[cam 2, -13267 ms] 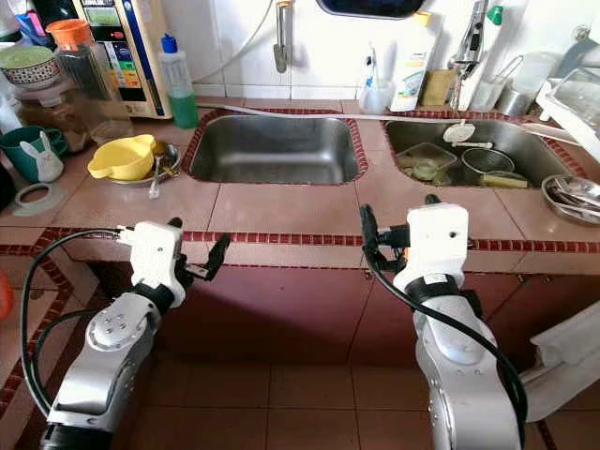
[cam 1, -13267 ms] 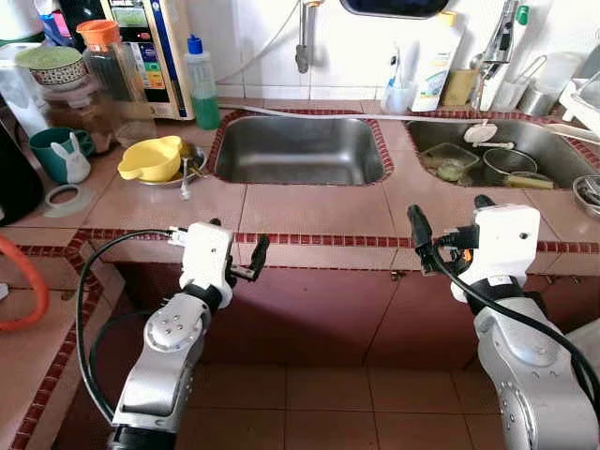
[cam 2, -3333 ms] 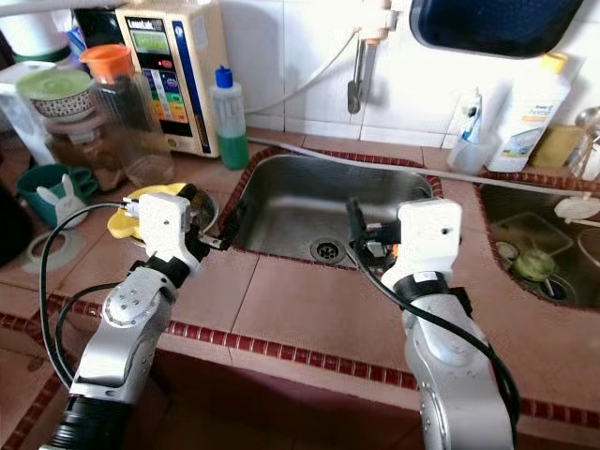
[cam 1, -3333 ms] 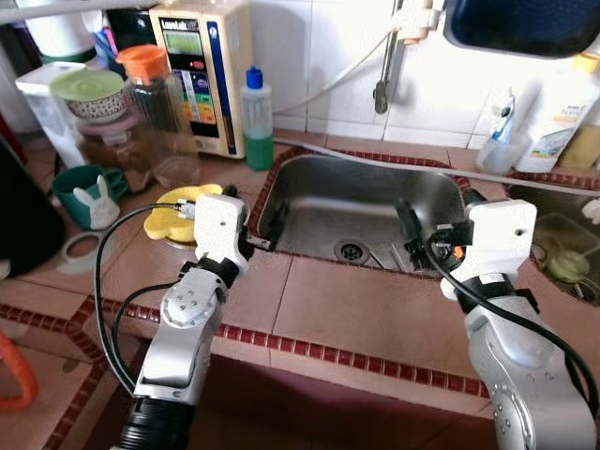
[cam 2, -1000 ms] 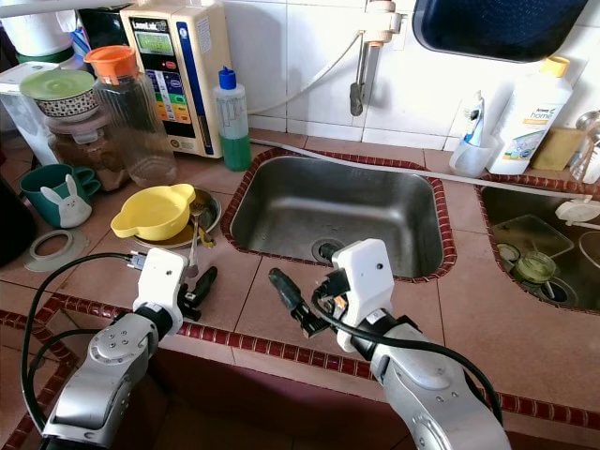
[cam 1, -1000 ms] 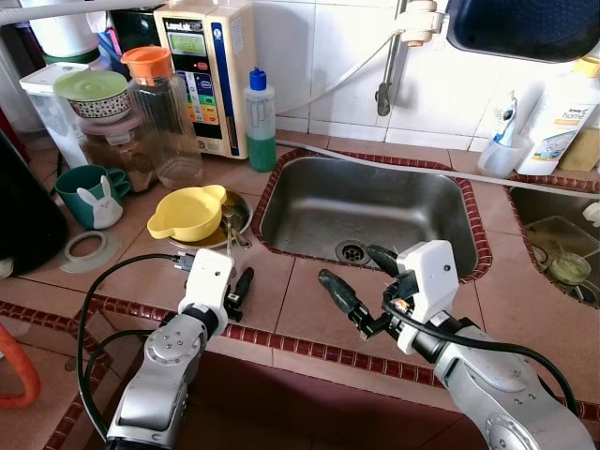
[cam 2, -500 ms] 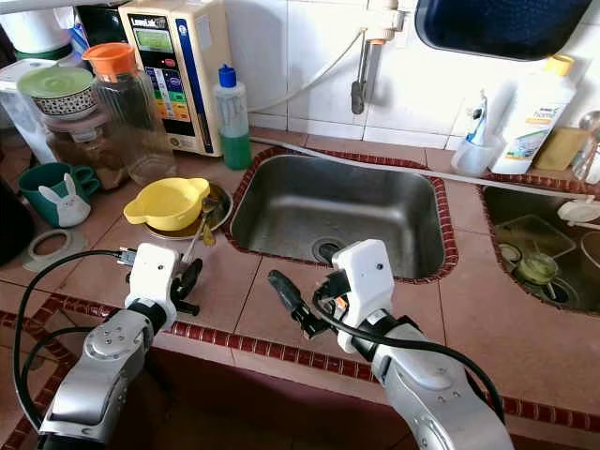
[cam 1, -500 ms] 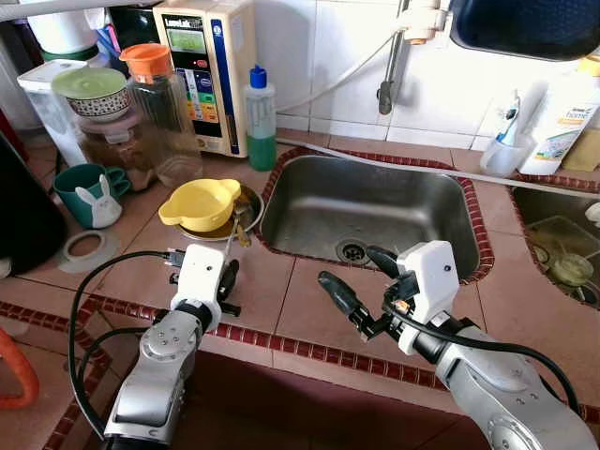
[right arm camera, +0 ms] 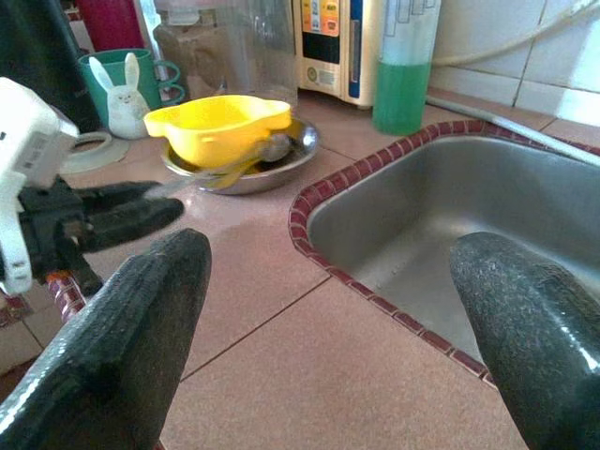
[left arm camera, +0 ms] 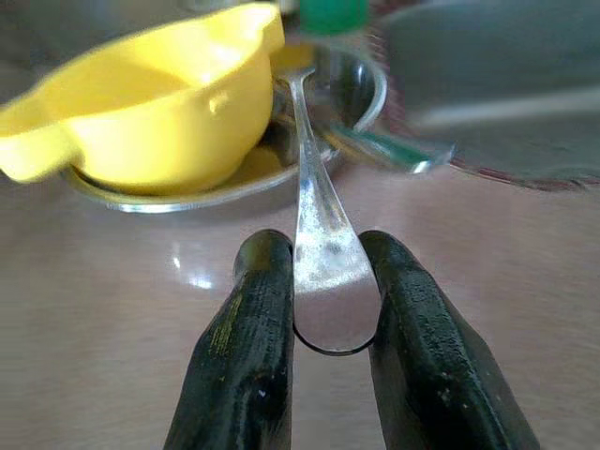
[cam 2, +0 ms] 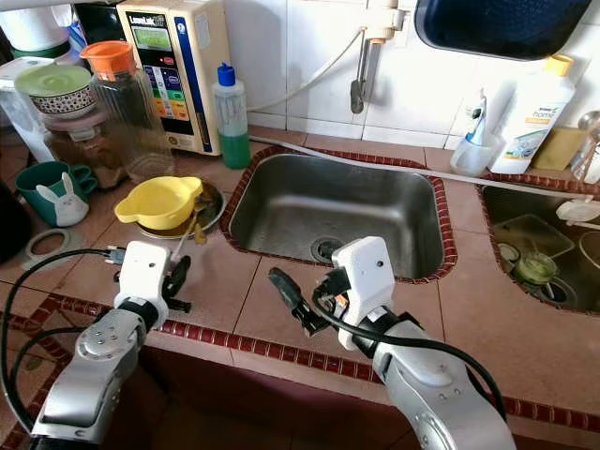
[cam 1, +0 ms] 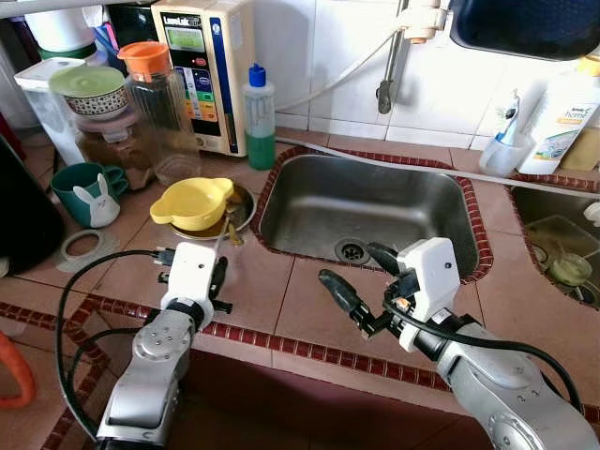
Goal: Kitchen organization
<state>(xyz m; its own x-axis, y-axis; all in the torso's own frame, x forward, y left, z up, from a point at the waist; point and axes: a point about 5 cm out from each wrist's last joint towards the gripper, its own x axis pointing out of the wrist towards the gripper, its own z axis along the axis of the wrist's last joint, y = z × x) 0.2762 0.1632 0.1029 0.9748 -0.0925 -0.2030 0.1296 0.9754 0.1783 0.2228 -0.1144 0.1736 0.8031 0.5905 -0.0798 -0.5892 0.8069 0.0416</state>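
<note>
The handle end of the long silver metal spoon (left arm camera: 314, 234) was pinched between the left gripper (left arm camera: 323, 281) fingers, its long axis running away toward the yellow plastic bowl (cam 1: 192, 202) near the desk's left edge. The right gripper (cam 1: 356, 281) was held wide open by the front edge.

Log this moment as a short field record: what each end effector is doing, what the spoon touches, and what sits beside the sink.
left end effector: shut on the spoon handle, over the tiled counter
spoon: far end in the metal dish
yellow bowl: sits on that dish
right end effector: open, holding nothing, at the near rim of the sink
sink: left basin, nothing inside
green bottle: upright behind the dish
</note>
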